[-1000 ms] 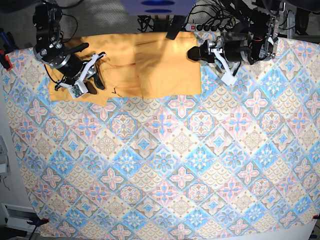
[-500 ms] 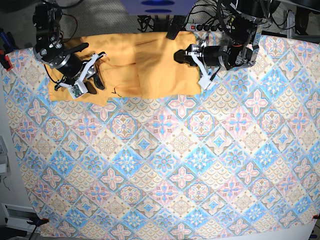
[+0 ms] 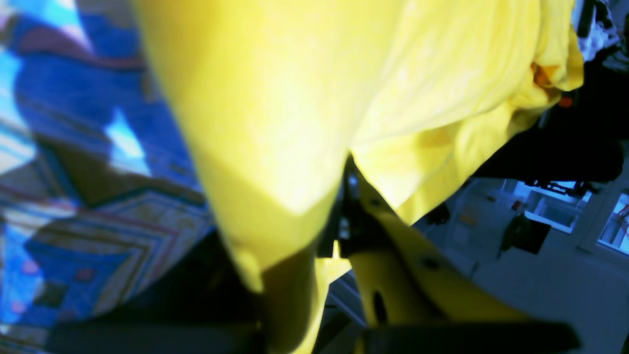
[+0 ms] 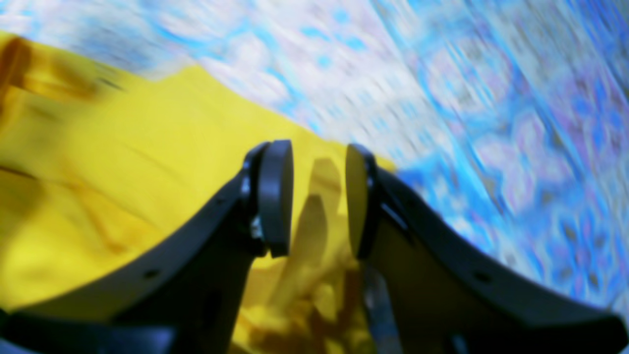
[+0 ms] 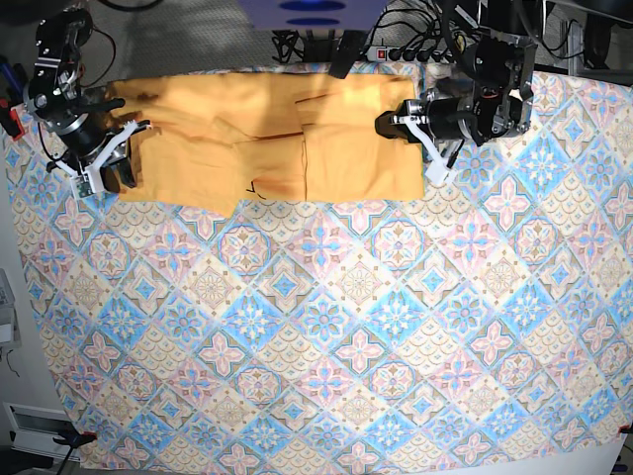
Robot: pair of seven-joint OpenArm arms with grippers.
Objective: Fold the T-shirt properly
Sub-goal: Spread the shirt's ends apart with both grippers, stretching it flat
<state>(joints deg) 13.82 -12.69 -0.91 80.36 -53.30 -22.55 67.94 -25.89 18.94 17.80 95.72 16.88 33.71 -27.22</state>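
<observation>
1. Left wrist view: the T-shirt (image 3: pixel 304 98) fills most of the picture as a bright yellow sheet, draped over and in front of the left gripper (image 3: pixel 344 196). The jaws are drawn together with the fabric clamped between them; a fold of cloth runs right into the pinch, and a loose edge hangs below. Behind the shirt on the left lies the tile-patterned cloth (image 3: pixel 73 196) in blue, beige and dark lines, out of focus.

2. Right wrist view: the right gripper (image 4: pixel 317 196) has its two dark fingers standing apart, with a clear gap between the round pads (image 4: pixel 275 196). Nothing sits between them. Below and behind the fingers lies the T-shirt (image 4: pixel 123 187), rumpled yellow, its edge running slantwise across the tile-patterned cloth (image 4: pixel 491 123), which is smeared by blur.

3. Base view: the T-shirt (image 5: pixel 267 139) lies spread wide along the far edge of the tile-patterned cloth (image 5: pixel 326 327), with folds and a short dark mark near its middle front edge. The left gripper (image 5: pixel 388 126) is at the shirt's right end, touching the fabric. The right gripper (image 5: pixel 127 168) is at the shirt's left end, just at its corner. A power strip (image 5: pixel 420 51) with cables lies beyond the cloth.
</observation>
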